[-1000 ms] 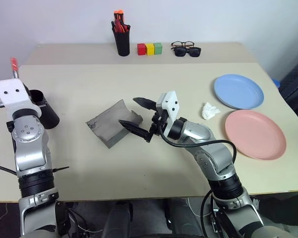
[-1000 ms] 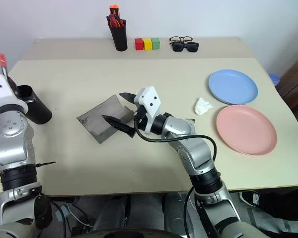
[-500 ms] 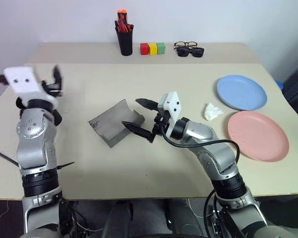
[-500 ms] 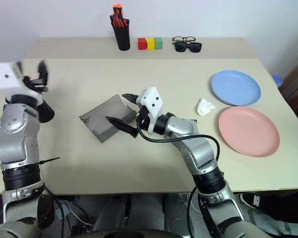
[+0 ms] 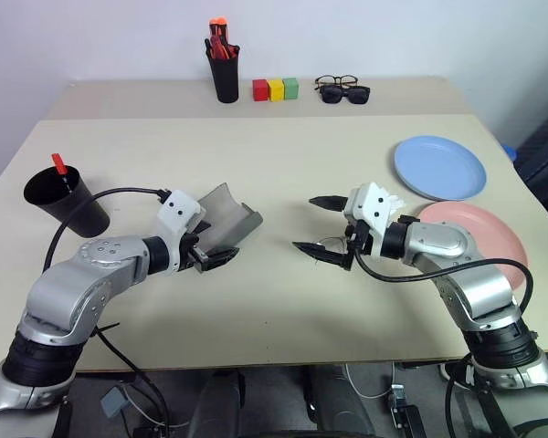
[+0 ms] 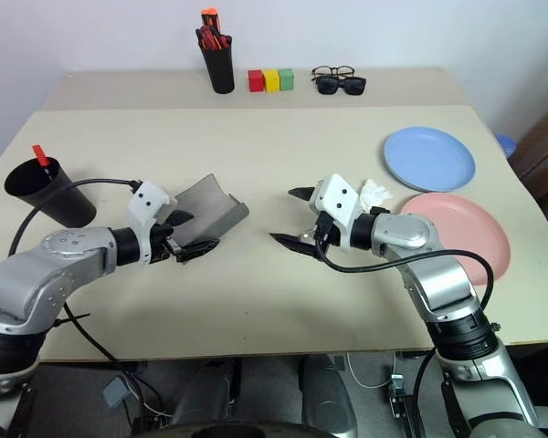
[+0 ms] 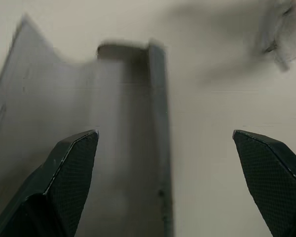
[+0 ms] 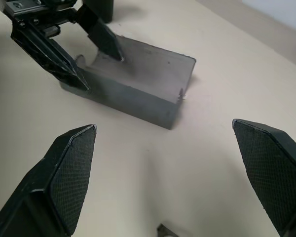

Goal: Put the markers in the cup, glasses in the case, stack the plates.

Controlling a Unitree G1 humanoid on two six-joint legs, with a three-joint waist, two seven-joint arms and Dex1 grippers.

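The grey case (image 5: 221,219) lies open at mid-table. My left gripper (image 6: 190,234) is open at the case's near left end, one finger over its inner face and the other outside the wall. The black cup (image 5: 55,199) stands at the far left with a red-capped marker (image 5: 60,166) sticking out of it. To the right of the case, apart from it, my right gripper (image 5: 321,225) is open with nothing between its fingers. A thin wire shape, seemingly the glasses (image 5: 331,244), lies just under it. The blue plate (image 5: 438,168) and pink plate (image 5: 493,239) lie side by side at the right.
A crumpled white tissue (image 6: 376,192) lies beside the plates, behind my right hand. At the back edge stand a pen holder with orange-red pens (image 5: 225,68), three coloured blocks (image 5: 275,88), and dark spectacles with sunglasses (image 5: 342,89).
My left gripper opened over the cup, leaving the red-capped marker in it, then swung right and down to the case. My right gripper drew back to the right, away from the case.
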